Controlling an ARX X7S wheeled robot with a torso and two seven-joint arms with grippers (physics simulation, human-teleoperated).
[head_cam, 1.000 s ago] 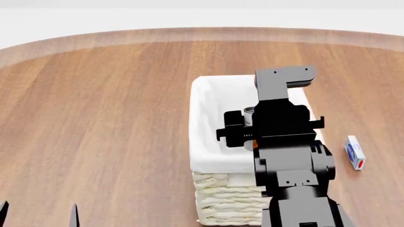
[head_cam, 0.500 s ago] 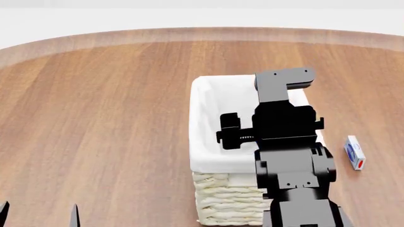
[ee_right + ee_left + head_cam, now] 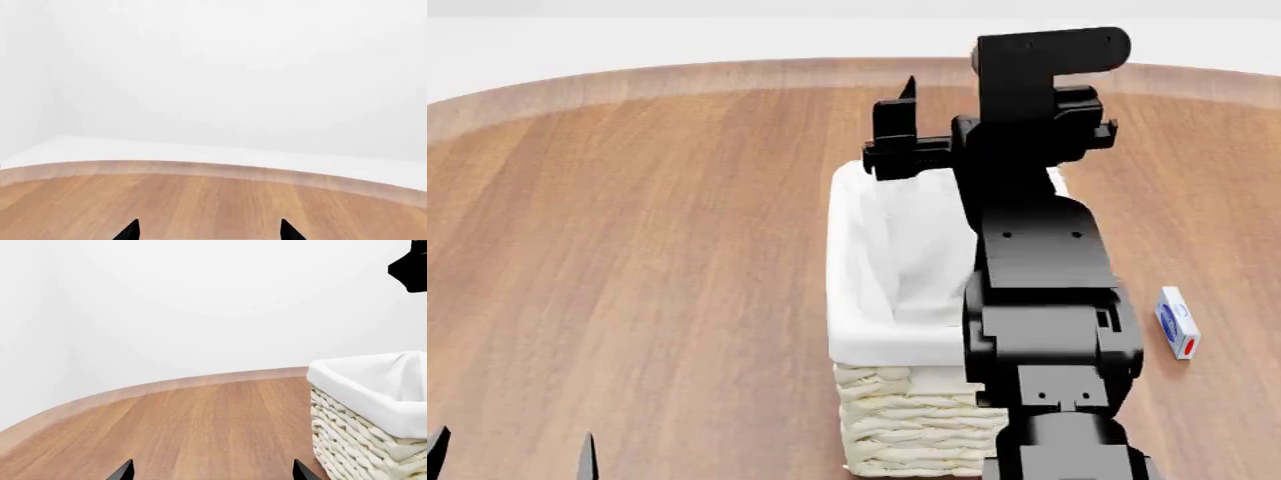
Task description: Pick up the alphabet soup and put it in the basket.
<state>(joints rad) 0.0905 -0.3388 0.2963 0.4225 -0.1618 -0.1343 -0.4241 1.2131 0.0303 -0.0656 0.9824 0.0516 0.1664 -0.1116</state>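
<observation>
The basket [image 3: 857, 250], cream wicker with a white liner, stands at the middle of the wooden table. It also shows in the left wrist view [image 3: 360, 390]. The alphabet soup does not show in any view, and my right arm hides part of the basket's inside. My right gripper [image 3: 901, 110] is raised above the basket's far end. Its wrist view shows its fingertips wide apart with nothing between them [image 3: 209, 231]. My left gripper [image 3: 511, 455] is open and empty, low at the near left, to the left of the basket [image 3: 211, 471].
A small white, blue and red box [image 3: 1177, 322] lies on the table to the right of the basket. The table's curved far edge [image 3: 827, 70] runs across the back, with a white wall behind it.
My right gripper has risen from inside the basket to above its far end. The can that showed at its jaws one second ago is no longer visible. The left arm has not moved.
</observation>
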